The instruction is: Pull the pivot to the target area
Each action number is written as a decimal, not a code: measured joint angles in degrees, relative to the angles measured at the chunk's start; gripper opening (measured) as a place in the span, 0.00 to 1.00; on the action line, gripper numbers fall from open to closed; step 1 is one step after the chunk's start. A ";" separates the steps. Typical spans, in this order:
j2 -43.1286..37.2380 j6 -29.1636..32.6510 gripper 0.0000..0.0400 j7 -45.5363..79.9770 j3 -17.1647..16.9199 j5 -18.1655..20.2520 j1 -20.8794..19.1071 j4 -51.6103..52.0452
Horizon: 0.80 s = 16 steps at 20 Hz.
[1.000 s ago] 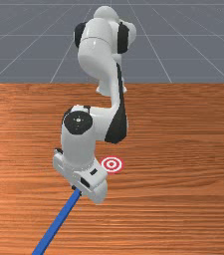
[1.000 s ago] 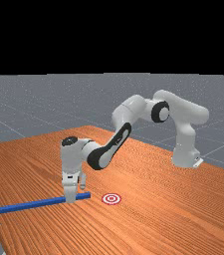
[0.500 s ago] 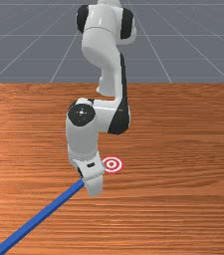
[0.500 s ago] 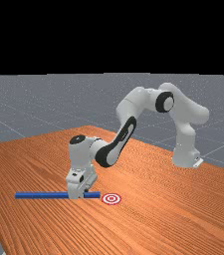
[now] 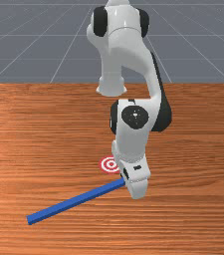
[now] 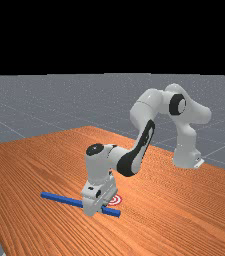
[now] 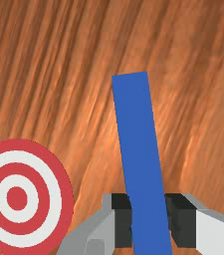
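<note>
In the far view my gripper [image 6: 92,206] is low over the table, holding a long blue bar [image 6: 64,200] near one end. The wrist view has both fingers against the bar's sides, so the gripper [image 7: 148,219] is shut on the bar [image 7: 138,134], whose short end sticks out past them. In the front view the bar [image 5: 76,200] slants down to the left from the hand, which hides its other end. The red-and-white target [image 5: 108,164] lies left of the hand there, on the arm-base side of the bar, apart from it; the hand partly covers it.
The wooden table [image 5: 198,209] carries the bar and the target. The arm's base [image 6: 186,155] stands at the far view's right, and the table's edge runs along that view's lower left.
My hand has moved to the front view's right, past the target, with the bar. The bar has swung: it lies flatter in the front view and tilts down rightward in the far view.
</note>
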 joint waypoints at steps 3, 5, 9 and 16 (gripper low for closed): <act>-0.82 0.33 0.26 1.22 0.78 -0.43 3.00 -1.40; -3.62 2.83 0.24 -1.15 1.13 -1.40 3.35 -6.75; 0.01 -0.20 0.24 -9.03 1.73 -3.55 1.57 0.14; -10.11 8.73 0.24 -4.61 0.89 -2.58 2.30 -19.24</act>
